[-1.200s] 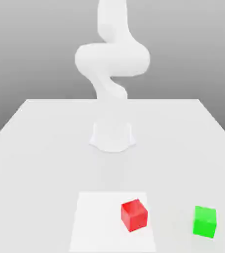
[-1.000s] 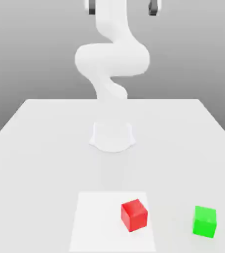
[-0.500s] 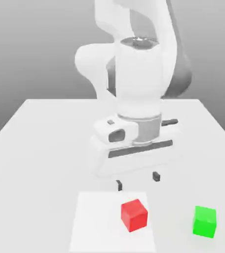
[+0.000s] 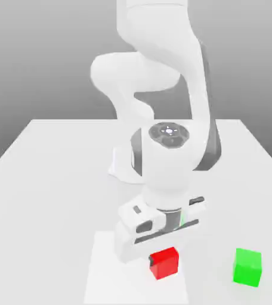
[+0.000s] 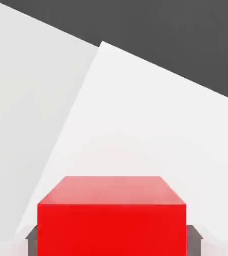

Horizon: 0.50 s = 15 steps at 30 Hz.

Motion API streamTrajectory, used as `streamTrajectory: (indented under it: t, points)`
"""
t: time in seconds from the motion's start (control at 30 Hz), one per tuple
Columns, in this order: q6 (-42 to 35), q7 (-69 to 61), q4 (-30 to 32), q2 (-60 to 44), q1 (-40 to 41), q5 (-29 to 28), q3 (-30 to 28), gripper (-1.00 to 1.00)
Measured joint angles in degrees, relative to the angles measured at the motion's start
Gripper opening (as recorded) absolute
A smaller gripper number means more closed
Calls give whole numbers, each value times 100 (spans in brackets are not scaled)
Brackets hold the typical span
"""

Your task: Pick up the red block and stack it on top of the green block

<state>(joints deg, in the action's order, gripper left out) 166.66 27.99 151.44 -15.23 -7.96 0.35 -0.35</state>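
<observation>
The red block (image 4: 164,263) sits on a lighter white square patch (image 4: 105,268) near the table's front edge. My gripper (image 4: 165,257) has come down over it and is closed on it, with one dark fingertip (image 4: 150,259) beside the cube's side. In the hand view the red block (image 5: 112,220) lies between the two dark fingertips (image 5: 31,238), which rest against its two sides. The green block (image 4: 247,267) rests on the table toward the exterior view's right of the red one, apart from the gripper.
The white table (image 4: 49,179) stretches wide around the blocks. The arm's round base (image 4: 121,164) stands at the table's middle behind the hand. Beyond the table's edges is dark floor (image 5: 186,40).
The arm has swung down from above the scene. The hand dropped from hovering behind the red block to straddling it. Both blocks have stayed in place.
</observation>
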Motion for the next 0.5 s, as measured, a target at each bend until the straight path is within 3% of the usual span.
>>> streamTrajectory:
  t: [0.17,0.5]
  points:
    - [-812,-22,123,932,-7,-29,13,-100]
    - [-1532,-2052,-632,884,-623,-198,776,-100]
